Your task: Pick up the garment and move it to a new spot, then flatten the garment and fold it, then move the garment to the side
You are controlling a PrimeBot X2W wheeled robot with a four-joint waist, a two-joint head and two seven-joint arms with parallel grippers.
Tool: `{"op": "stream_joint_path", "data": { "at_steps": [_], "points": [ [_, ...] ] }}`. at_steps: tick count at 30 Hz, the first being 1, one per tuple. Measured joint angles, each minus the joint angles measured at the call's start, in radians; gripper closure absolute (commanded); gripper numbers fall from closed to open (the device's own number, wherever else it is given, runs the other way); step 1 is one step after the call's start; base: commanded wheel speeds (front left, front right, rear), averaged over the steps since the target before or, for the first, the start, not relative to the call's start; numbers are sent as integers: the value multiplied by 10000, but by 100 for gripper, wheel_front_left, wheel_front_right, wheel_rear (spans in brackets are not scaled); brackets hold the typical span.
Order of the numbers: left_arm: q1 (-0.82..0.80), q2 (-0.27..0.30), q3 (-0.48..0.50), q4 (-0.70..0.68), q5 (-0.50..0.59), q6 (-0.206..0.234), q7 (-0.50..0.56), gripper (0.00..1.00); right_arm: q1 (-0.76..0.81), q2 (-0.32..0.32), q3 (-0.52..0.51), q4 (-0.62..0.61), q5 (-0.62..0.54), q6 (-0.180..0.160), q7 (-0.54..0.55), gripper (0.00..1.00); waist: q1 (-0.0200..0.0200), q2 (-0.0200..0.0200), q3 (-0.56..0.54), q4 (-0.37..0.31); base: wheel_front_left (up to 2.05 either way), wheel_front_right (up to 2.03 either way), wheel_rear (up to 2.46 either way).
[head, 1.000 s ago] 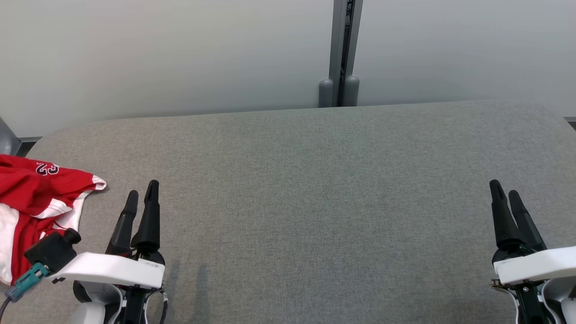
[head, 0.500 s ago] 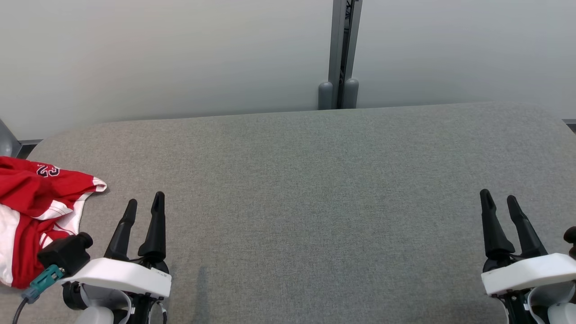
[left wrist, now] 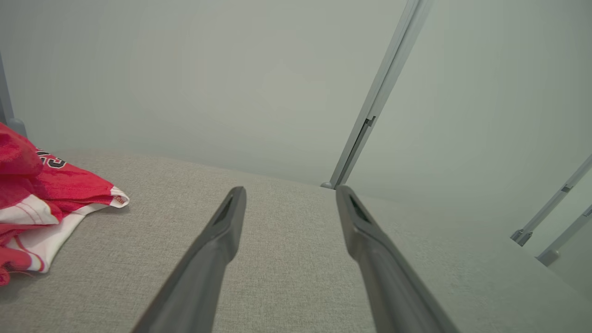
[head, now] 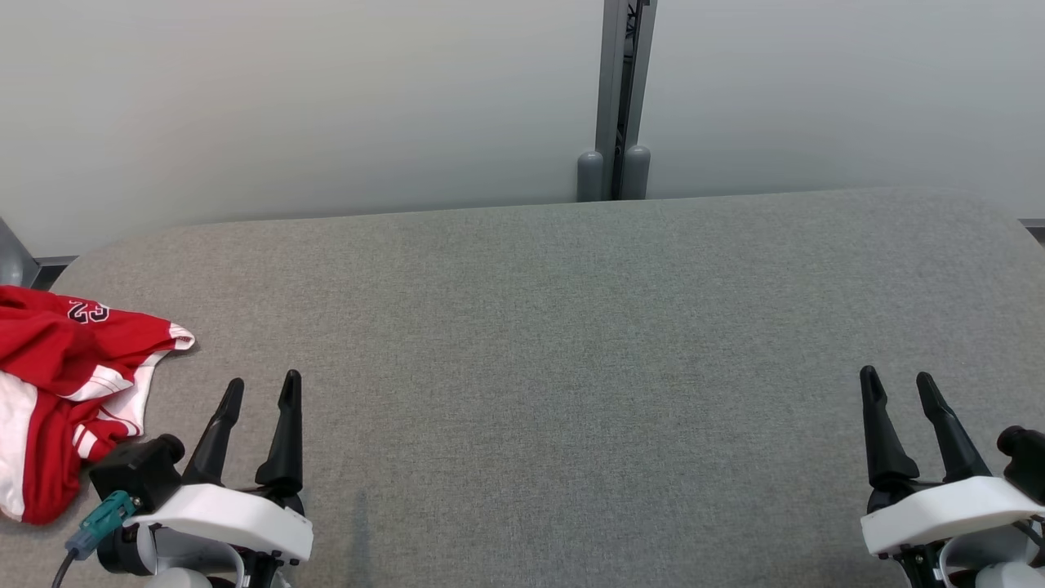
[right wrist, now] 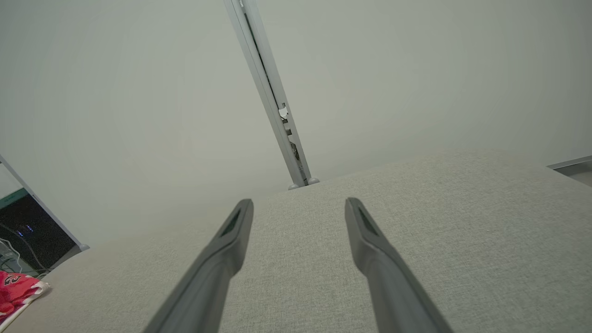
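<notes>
Far left, your red-and-white garment [head: 57, 367] lies bunched at the table's edge, not yet picked up. Just beside it your left gripper [head: 263, 382] is held well above the grey table [head: 571, 327], fingers apart and empty, so it looks the natural one for the pick. Far right, your right gripper [head: 896, 377] hovers, fingers apart too, well apart from the cloth.

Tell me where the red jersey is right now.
In the head view, the red jersey lies crumpled at the far left edge of the grey table, just left of the left gripper.
</notes>
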Motion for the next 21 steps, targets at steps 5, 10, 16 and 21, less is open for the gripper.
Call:
{"op": "stream_joint_path", "data": {
  "at_steps": [5, 10, 16, 21],
  "points": [
    [22, 59, -58, 163, 491, 79, -100, 0, 12, 56, -10, 148, -552, 8, -109, 0, 0, 0, -27, 2, 0, 0, 0],
    [29, 130, -130, 322, 955, 165, -255, 0, 35, 86, -8, 211, -1101, 10, -211, 0, 0, 0, -61, 12, 0, 0, 0],
    [28, 198, -265, 512, 1473, 209, -364, 0, 49, 142, 4, 280, -1680, 10, -372, 0, 0, 0, -92, 38, 0, 0, 0],
    [26, 230, -349, 679, 1900, 299, -479, 0, 81, 188, -15, 337, -2125, 10, -458, 0, 0, 0, -96, 39, 0, 0, 0]
  ]
}}
